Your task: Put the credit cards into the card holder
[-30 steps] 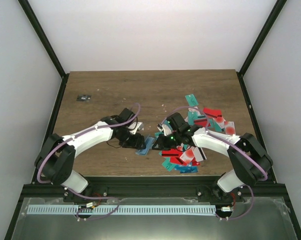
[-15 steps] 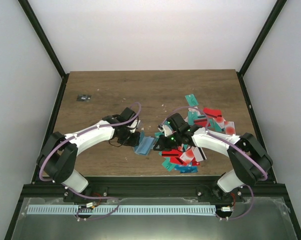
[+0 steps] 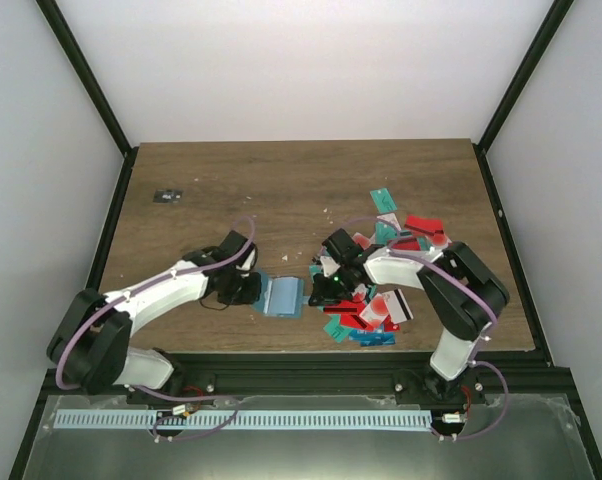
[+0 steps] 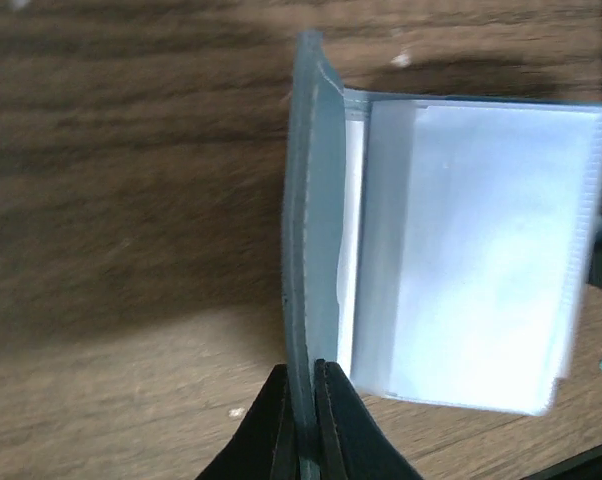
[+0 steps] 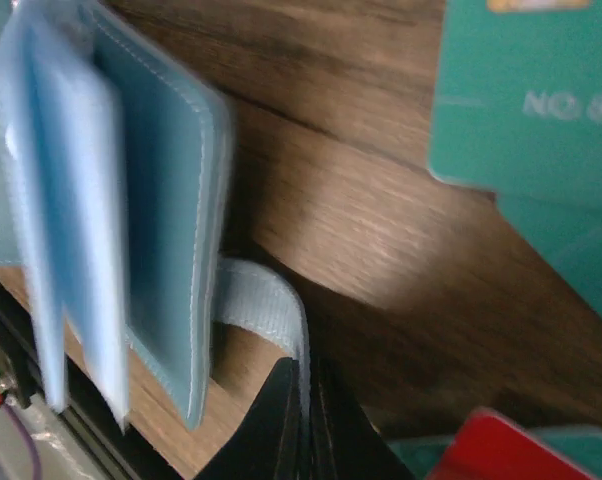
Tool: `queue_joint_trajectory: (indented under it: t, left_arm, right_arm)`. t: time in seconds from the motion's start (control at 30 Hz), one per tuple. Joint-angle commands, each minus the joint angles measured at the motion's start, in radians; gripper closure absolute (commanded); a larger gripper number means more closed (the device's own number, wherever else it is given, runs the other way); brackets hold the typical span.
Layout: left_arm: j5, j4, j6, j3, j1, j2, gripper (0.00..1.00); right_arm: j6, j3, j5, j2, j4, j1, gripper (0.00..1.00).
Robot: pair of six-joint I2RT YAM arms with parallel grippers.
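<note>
Left gripper (image 4: pixel 301 385) pinches the card holder (image 4: pixel 471 250) edge, right gripper (image 5: pixel 303 372) nips its strap (image 5: pixel 266 300); credit cards (image 3: pixel 376 305) at 3 o'clock.

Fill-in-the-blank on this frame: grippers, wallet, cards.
The left gripper is ___ on the flat teal-blue folding card holder's cover.
The right gripper pinches the pale fabric strap of the ___.
The holder is ___, clear sleeves showing.
Loose plastic credit cards are heaped nearer the ___ arm.
Missing: shut; holder; open; right.

The card holder (image 3: pixel 281 296) lies beside the scattered credit cards (image 3: pixel 379 308).
</note>
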Motion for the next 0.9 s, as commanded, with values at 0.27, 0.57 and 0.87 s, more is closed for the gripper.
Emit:
queue_joint_trajectory:
  t: [0.27, 0.57, 0.87]
  left_arm:
    - [-0.029, -0.012, -0.135, -0.112, 0.067, -0.127, 0.74]
    - [-0.039, -0.094, -0.124, -0.024, 0.067, -0.161, 0.57]
    - [0.007, -0.168, -0.116, 0.106, 0.06, -0.213, 0.54]
  right_arm:
    - [-0.084, 0.146, 0.017, 0.087, -0.084, -0.001, 0.95]
    - [-0.083, 0.145, 0.006, -0.031, -0.15, -0.001, 0.79]
    - [-0.045, 0.179, 0.169, -0.188, -0.299, -0.001, 0.59]
